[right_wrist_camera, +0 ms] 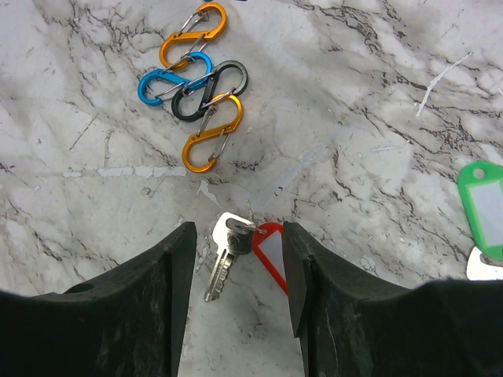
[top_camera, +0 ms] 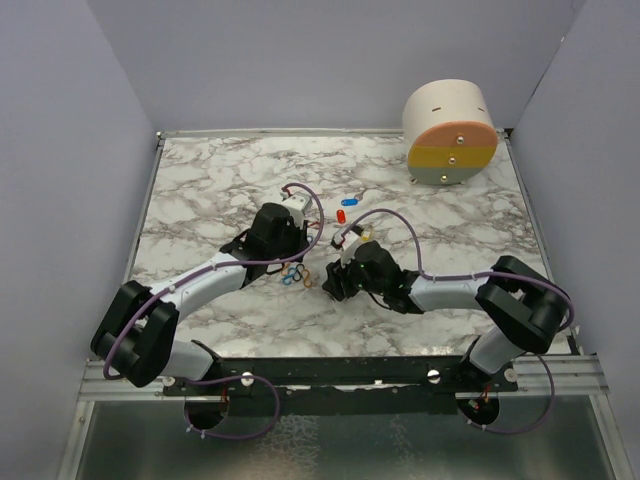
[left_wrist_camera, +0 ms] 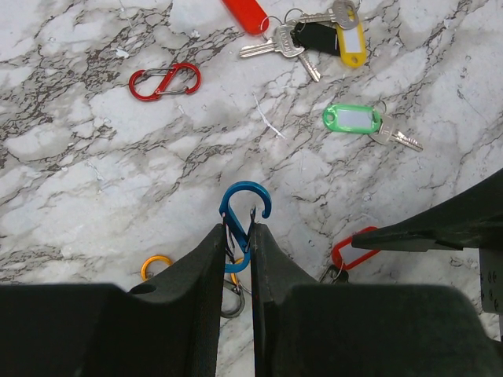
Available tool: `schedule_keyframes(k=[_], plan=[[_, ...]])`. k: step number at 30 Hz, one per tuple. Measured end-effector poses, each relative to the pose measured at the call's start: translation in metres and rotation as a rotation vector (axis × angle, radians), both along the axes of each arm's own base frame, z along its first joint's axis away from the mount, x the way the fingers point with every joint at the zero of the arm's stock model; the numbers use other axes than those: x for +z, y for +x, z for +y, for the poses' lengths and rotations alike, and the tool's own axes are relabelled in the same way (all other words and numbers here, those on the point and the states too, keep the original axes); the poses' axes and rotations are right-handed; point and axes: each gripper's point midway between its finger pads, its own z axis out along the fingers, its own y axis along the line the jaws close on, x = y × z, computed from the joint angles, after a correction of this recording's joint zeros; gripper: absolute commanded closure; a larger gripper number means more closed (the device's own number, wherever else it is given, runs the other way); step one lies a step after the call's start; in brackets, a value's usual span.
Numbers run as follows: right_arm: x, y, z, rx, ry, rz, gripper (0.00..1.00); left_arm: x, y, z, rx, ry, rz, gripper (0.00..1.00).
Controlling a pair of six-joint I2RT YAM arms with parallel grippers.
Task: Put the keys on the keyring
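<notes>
Marble table (top_camera: 200, 200), striped drum (top_camera: 450, 135) far right

Reaches inward with both arms, elbows bent, wrists tipped down toward each other. Pinches the keyring (left_wrist_camera: 242, 188) between the almost closed fingers of the left gripper (left_wrist_camera: 238, 228). Holds the right gripper (right_wrist_camera: 234, 228) low just beside it, jaws well apart.

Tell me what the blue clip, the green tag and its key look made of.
Blue clip: probably anodised aluminium; glossy coloured sheen, thin wire gate. Green tag: likely plastic; translucent green rim round a white label. Key: bare silvery metal, alloy unclear.
</notes>
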Motion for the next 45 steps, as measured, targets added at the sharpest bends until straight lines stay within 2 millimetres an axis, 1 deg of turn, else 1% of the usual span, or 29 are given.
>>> schedule_keyframes(k=[9, 15, 19, 22, 29, 34, 43, 45], plan=[[-0.015, -0.001, 0.001, -0.018, -0.016, 0.048, 0.51, -0.003, -0.001, 0.002, 0.004, 0.004, 0.005, 1.0], [-0.013, 0.001, 0.003, -0.021, -0.013, 0.05, 0.52, -0.003, 0.0, 0.003, 0.006, 0.004, 0.005, 1.0], [-0.012, 0.002, 0.005, -0.021, -0.01, 0.048, 0.6, -0.002, 0.0, 0.003, 0.006, 0.002, 0.004, 1.0], [-0.015, 0.001, 0.004, -0.021, -0.018, 0.054, 0.64, -0.002, 0.0, 0.003, 0.006, 0.002, 0.003, 1.0], [-0.017, 0.002, 0.005, -0.021, -0.024, 0.059, 0.67, -0.002, 0.0, 0.003, 0.005, 0.002, 0.003, 1.0], [-0.018, 0.003, 0.006, -0.022, -0.028, 0.062, 0.77, -0.002, 0.0, 0.003, 0.005, 0.002, 0.003, 1.0], [-0.02, 0.004, 0.004, -0.032, -0.04, 0.062, 0.88, -0.002, 0.0, 0.002, 0.005, 0.001, 0.004, 1.0], [-0.02, 0.004, 0.002, -0.038, -0.046, 0.062, 0.94, -0.002, 0.0, 0.002, 0.004, 0.001, 0.004, 1.0]])
